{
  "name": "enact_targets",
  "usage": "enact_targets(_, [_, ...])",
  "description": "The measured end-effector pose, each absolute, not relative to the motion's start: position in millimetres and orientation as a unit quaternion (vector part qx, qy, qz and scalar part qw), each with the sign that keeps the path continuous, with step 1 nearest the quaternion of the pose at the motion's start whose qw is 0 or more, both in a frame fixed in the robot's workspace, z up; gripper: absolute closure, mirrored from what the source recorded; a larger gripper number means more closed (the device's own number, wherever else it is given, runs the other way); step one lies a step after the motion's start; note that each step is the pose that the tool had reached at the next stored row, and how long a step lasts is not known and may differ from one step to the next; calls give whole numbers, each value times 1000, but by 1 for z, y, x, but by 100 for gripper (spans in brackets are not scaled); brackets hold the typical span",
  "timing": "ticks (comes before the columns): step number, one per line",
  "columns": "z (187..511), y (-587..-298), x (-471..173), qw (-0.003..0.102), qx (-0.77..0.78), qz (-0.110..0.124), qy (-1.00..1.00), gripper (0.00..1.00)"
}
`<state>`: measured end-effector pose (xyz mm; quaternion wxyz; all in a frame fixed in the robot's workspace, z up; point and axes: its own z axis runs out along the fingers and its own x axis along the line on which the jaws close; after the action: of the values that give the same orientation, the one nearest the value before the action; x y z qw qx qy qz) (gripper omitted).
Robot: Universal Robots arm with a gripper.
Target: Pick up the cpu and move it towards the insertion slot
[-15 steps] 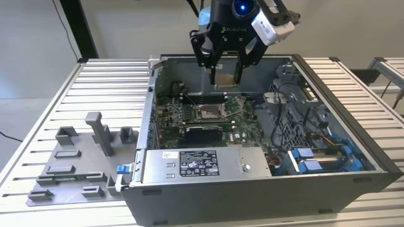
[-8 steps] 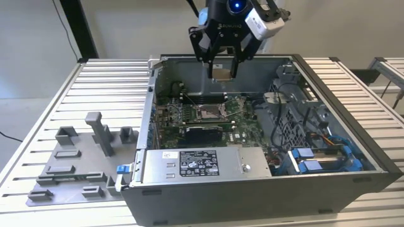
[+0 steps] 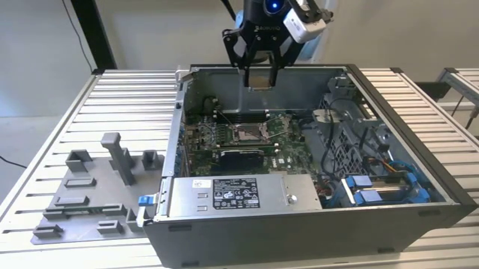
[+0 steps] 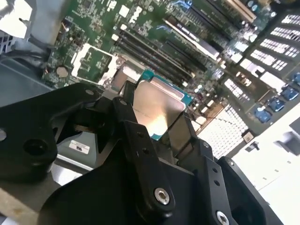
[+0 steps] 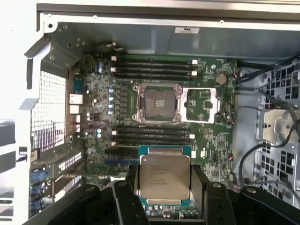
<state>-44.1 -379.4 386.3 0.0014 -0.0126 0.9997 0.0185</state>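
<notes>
The claw [image 3: 259,75] hangs above the open case [image 3: 419,168], its black fingers [image 5: 130,185] closed on two opposite edges of the cpu [image 5: 164,180], which sits flat between them in both wrist views [image 4: 157,110]. In the exterior view the chip shows as a small tan square [image 3: 259,82] at the fingertips, well clear of the board [image 3: 288,154].

The relation that counts: in the exterior view the slot [image 3: 249,132] lies at about six o'clock from the claw, lower in the picture, so I judge the chip to be high over the board and near the case's far wall. In the first wrist view the slot [image 5: 157,103] sits at twelve o'clock from the chip, apart from it, with black memory slots [image 5: 152,136] between.

The cpu is a thin square with a dull silvery metal lid on a teal-green rim. The slot is a square shiny steel frame round a dark centre, its load plate [image 5: 202,104] swung open beside it. The board is green and densely studded. The case is grey sheet metal on a ribbed metal surface [image 3: 120,98], with a grey plastic tray [image 3: 90,196] at eight o'clock.
</notes>
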Motion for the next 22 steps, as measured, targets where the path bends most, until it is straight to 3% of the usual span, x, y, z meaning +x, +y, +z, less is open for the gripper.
enact_targets(12, [377, -342, -50, 1, -15, 18, 1000, 100])
enact_targets(22, [373, -331, -49, 1, -39, 19, 999, 100])
